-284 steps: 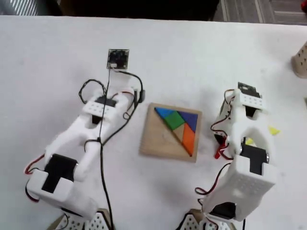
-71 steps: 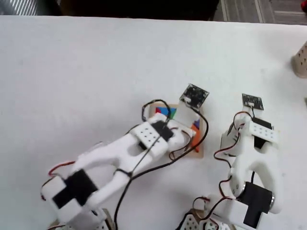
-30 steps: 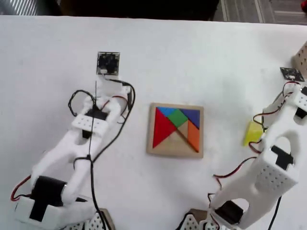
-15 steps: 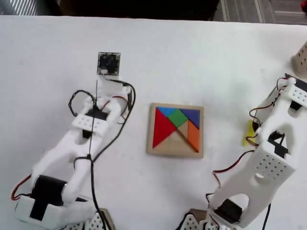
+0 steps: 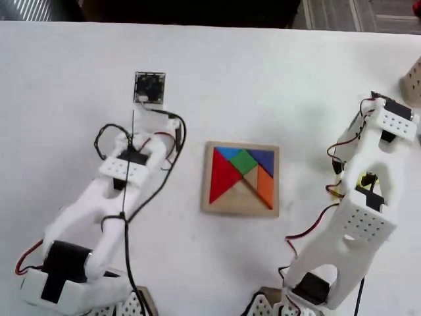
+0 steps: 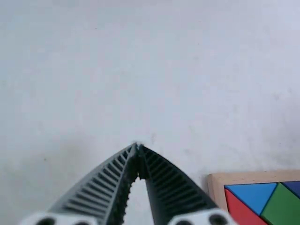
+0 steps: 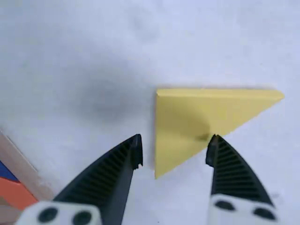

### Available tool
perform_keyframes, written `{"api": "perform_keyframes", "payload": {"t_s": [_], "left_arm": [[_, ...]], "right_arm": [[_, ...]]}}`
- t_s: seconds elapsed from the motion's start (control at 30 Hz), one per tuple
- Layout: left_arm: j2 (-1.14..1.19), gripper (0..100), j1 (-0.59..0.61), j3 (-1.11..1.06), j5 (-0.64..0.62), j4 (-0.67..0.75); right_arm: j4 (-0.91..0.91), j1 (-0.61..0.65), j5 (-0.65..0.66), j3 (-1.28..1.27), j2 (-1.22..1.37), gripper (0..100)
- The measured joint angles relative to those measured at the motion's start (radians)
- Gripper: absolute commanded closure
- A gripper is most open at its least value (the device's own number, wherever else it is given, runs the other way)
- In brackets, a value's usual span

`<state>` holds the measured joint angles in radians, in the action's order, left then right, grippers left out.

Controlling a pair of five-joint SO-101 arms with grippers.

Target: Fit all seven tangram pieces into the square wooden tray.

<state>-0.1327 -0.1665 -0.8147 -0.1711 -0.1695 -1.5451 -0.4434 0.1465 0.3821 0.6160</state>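
The square wooden tray (image 5: 209, 203) lies mid-table, holding red (image 5: 223, 178), light blue (image 5: 229, 153), green (image 5: 245, 161), dark blue (image 5: 263, 161) and orange (image 5: 265, 187) pieces; bare wood shows along its near side. A yellow triangle (image 7: 201, 122) lies flat on the table to the tray's right, mostly hidden under the right arm (image 5: 368, 204) in the high view. My right gripper (image 7: 173, 143) is open, low over the triangle, one finger on each side of its corner. My left gripper (image 6: 137, 148) is shut and holds nothing, over bare table left of the tray (image 6: 243, 180).
A cardboard object (image 5: 412, 82) stands at the table's right edge. The arm bases (image 5: 270, 306) sit at the front edge. The tray's edge (image 7: 18, 173) lies close to the right gripper. Open white table stretches behind the tray.
The right arm swung in over the yellow triangle, which now lies between its open fingers. The left arm, back from putting the red triangle in the tray, has kept still.
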Motion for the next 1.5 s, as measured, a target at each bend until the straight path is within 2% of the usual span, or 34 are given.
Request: {"api": "perform_keyframes", "payload": {"t_s": [0.67,1.13,1.5], "left_arm": [[0.0,97,-0.005,0.0,0.0,-0.011],[0.0,97,-0.005,0.0,0.0,-0.011],[0.0,97,-0.005,0.0,0.0,-0.011]], "right_arm": [[0.137,-0.02,0.025,0.028,0.166,77.9],[0.155,-0.114,0.19,0.034,0.19,77.9],[0.216,-0.252,0.304,0.035,0.198,77.9]]}}
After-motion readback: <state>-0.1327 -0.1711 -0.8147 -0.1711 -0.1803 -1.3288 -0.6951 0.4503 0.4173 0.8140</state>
